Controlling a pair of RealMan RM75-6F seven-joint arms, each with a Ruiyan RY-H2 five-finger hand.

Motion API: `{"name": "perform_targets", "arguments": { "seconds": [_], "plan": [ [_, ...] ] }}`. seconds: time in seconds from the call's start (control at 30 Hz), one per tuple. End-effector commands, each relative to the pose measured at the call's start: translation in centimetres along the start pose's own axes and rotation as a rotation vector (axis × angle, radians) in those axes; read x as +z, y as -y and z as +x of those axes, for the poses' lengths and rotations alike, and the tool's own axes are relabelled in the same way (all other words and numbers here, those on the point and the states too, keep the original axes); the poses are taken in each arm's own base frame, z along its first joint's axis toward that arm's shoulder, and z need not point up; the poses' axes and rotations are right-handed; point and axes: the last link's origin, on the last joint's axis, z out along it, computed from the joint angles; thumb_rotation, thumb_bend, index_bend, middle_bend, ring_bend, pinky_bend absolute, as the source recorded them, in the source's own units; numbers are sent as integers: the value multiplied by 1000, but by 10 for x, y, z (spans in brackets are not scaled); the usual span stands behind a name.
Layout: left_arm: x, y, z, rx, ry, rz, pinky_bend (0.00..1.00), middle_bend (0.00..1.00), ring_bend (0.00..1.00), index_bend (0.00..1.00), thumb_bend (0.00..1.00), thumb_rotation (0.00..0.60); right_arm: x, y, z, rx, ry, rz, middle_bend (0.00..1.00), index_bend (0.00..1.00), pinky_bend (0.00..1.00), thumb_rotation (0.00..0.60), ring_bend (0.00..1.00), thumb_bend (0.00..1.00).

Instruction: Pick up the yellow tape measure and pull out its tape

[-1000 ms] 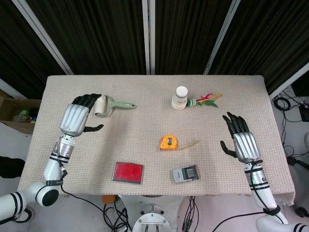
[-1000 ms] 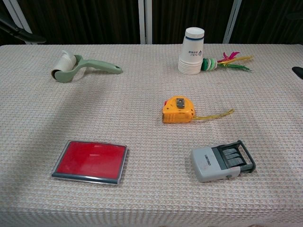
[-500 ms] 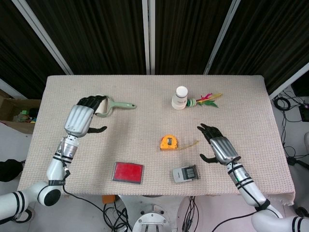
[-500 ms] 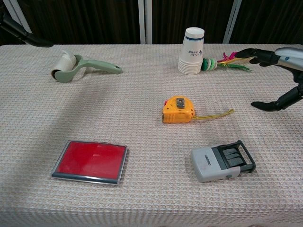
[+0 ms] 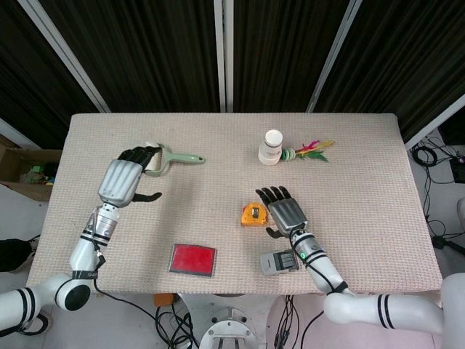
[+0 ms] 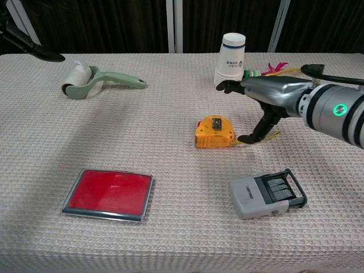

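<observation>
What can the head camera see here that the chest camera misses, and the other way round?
Only the head view shows the whole left hand, open above the cloth near the roller, and both forearms; the chest view catches just a dark fingertip at its top left corner.

Only the chest view shows, from the side, the right hand's thumb pointing down beside the yellow tape measure, not gripping it.

Both show the right hand, lint roller, cup stack, feathered toy, red pad and grey stamp.
</observation>
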Motion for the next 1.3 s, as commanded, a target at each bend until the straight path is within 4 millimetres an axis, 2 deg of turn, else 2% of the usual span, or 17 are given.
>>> {"name": "perform_targets", "arguments": {
  "seconds": [0.03,0.2,0.3,0.5,0.57,0.7,0.77,1.3],
  "plan": [
    [0,1,-1,-1,5,-2,248,175,166,158,90,496,13,13,-2,-19,-9,-14,124,0,41,600,29,226],
    [-1,3,-1,-7,10,-3,248,175,166,158,91,500,18,22,-8,-48,-7,-28,211,25,98,600,91,226],
    [-1,3,0,-16,11,-4,248,175,166,158,91,500,20,26,-11,-46,11,-27,222,58,118,600,106,227],
    [-2,5,-1,-21,13,-6,248,175,166,158,90,501,23,30,-16,-57,20,-23,233,61,118,600,114,227],
    [-2,5,-1,-23,14,-4,248,175,166,158,91,502,24,31,-16,-57,15,-25,245,85,119,600,128,227],
    [-3,6,-2,-27,16,-3,248,175,167,158,90,499,26,32,-18,-61,6,-32,274,216,132,600,154,227],
    [-3,6,-3,-26,16,-4,248,175,166,158,91,498,27,32,-18,-67,3,-36,281,251,133,600,155,228],
    [-3,10,-7,-30,29,3,248,175,167,158,91,497,31,32,-23,-83,2,-58,295,288,146,600,178,228]
  ]
}}
